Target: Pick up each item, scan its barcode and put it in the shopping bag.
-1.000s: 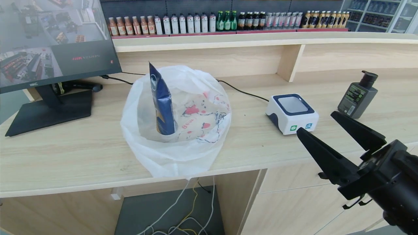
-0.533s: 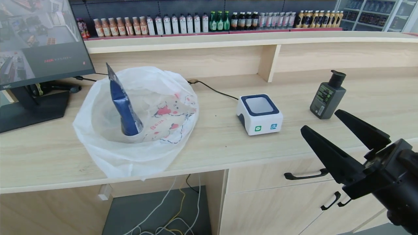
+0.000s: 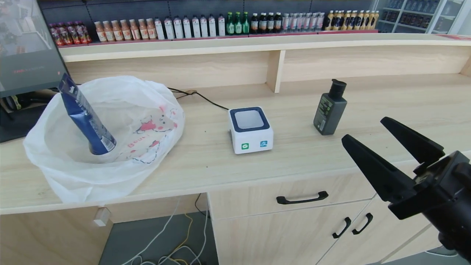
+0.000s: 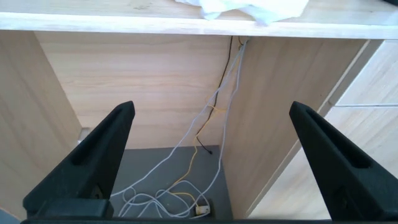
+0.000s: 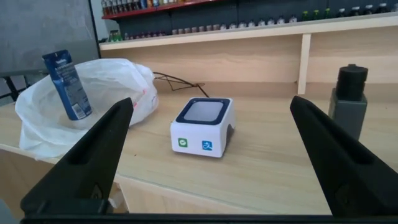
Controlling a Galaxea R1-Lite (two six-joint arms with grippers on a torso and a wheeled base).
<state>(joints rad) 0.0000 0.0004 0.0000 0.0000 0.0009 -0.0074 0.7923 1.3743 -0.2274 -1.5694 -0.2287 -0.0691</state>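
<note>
The right gripper (image 3: 364,129) is held off the front edge of the counter (image 3: 301,162), at the robot's right, with its two black fingers spread wide and nothing gripped between them. The fingers are pointed up and inward, towards the counter top. The left gripper (image 4: 211,106) is likewise seen wide apart and empty (it is held low, at about the level of the counter top), faced at the open recess under the counter where loose cables (image 4: 186,186) are hung.

The dark bottle (image 3: 329,110) is stood upright on the counter, to the right of the scanner (image 3: 250,129) and apart from it, nearer the front edge than the raised back ledge (image 3: 368,55). The shopping bag (image 3: 110,173) is spread open at the left, and a blue pouch (image 3: 86,117) is leaned inside it. A fold of the bag is draped over the front edge.

Bare counter top is left between bag and scanner, between scanner and bottle, and all along the right of the bottle. Drawers with black handles (image 3: 301,198) are set under the front edge.
</note>
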